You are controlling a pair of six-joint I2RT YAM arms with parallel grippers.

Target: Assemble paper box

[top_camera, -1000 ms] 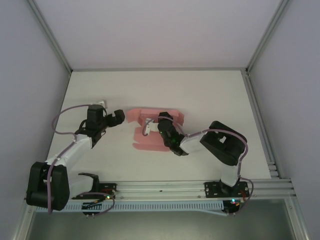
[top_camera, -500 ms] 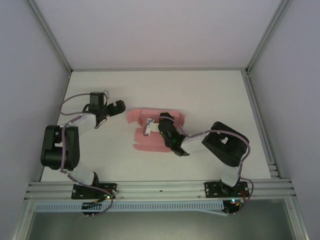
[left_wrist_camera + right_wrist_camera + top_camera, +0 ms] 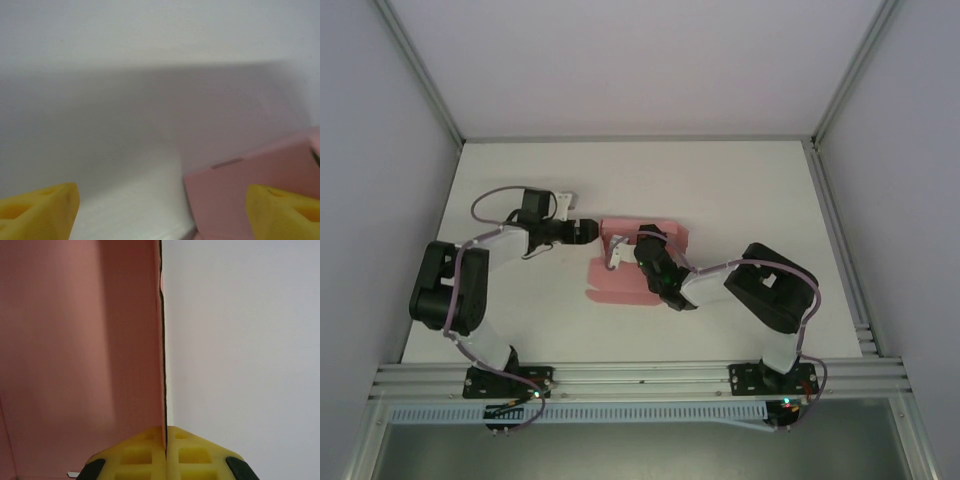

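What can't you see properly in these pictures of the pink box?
- Top external: the right gripper and its arm cover the middle of the paper box.
- Right wrist: the box's folds are cut off by the edges; too close.
- Left wrist: blurred; whether the left gripper touches the box is unclear.

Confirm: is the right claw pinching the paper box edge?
Yes, the right claw is shut with the paper box edge between its pads.
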